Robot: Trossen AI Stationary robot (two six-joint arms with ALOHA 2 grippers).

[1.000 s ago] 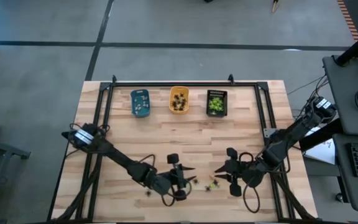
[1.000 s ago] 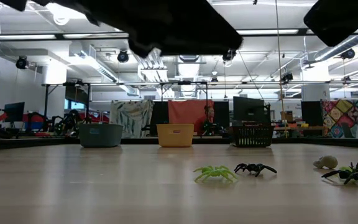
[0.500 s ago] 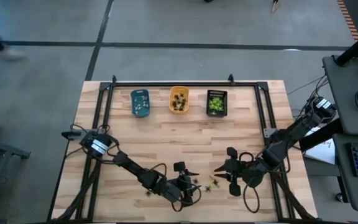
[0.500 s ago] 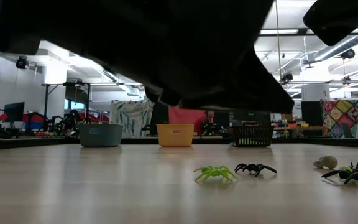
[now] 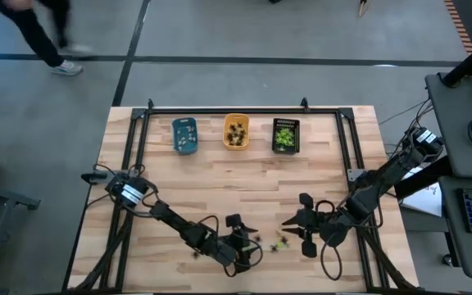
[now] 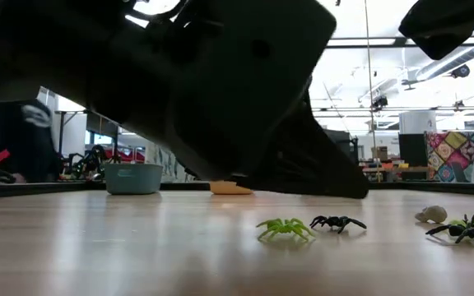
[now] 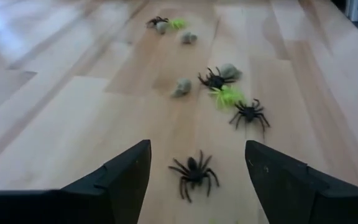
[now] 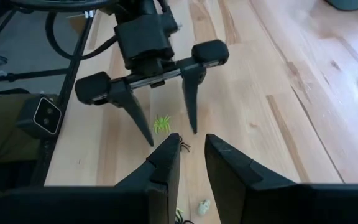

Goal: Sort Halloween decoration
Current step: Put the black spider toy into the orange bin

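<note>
- High view: the left claw (image 5: 248,238) is seen spread wide near the counter's (image 5: 326,176) six o'clock edge, beside the spiders (image 5: 279,242).
- The right claw (image 5: 288,224) is held narrowly parted at four o'clock.
- Since earlier, the left claw has widened.

grey floor (image 5: 244,37) with dark lines surrounds the wooden table (image 5: 220,188); ceiling lights (image 6: 369,41) glow.

A black spider (image 7: 193,173) lies flat on the wood between my open left fingers. Further from me lie more black, green (image 7: 227,96) and pale ones (image 7: 181,87), scattered.
</note>
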